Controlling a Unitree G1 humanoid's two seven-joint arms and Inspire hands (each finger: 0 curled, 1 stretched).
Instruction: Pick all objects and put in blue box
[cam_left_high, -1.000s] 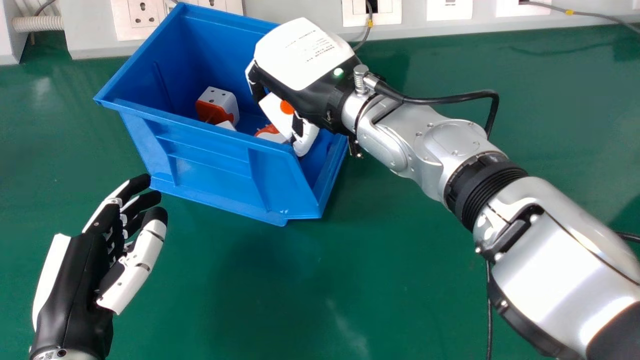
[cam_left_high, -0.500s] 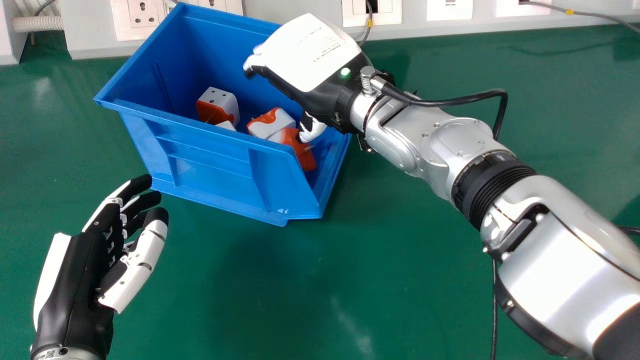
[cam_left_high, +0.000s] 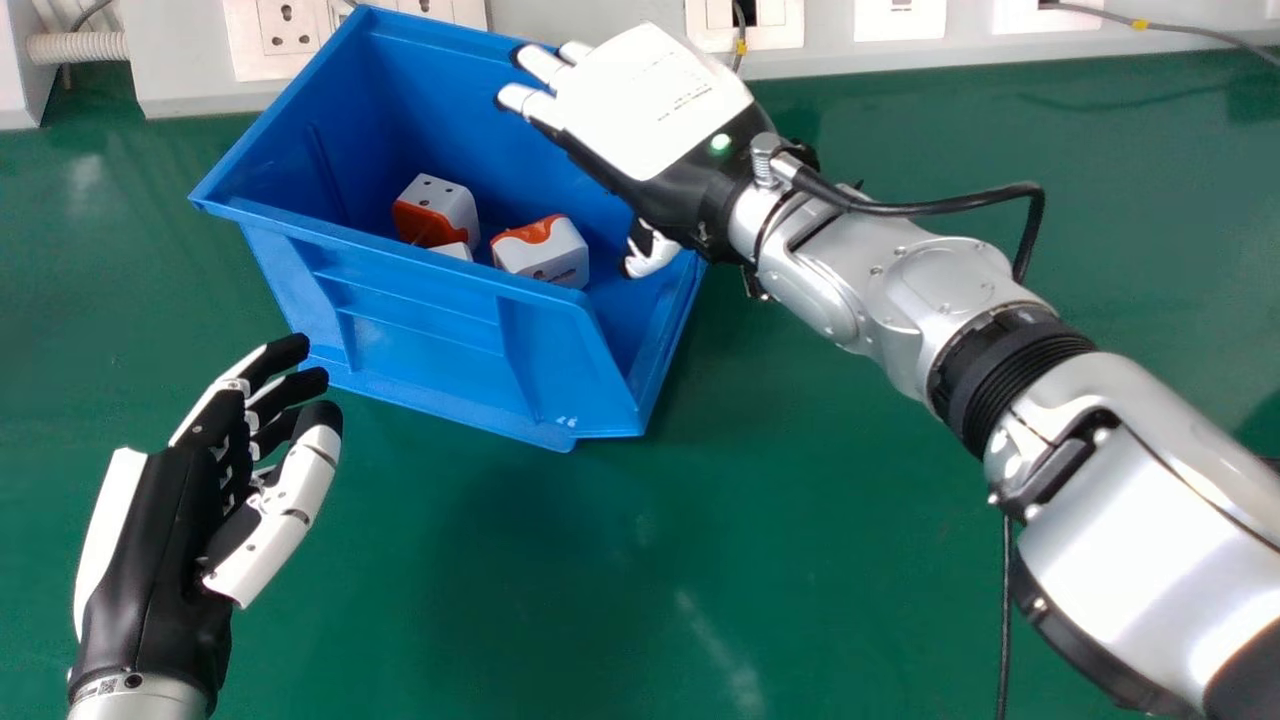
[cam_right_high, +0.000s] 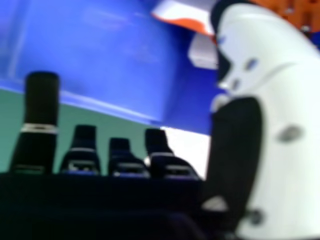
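From here, the blue box (cam_left_high: 400, 310) stands at ten o'clock in the head view, on the green worktop (cam_left_high: 850, 600). The right hand (cam_left_high: 650, 110) hangs over its two-o'clock side, fingers spread wide. Inside lies a white-and-orange block (cam_left_high: 437, 212), with a second block (cam_left_high: 542, 254) at its four o'clock. The left hand (cam_left_high: 165, 560), loosely open, sits at eight o'clock.

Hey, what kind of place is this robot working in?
Probably a lab or workshop: there's a green tabletop, a row of power sockets along its far edge, and a blue box on it.
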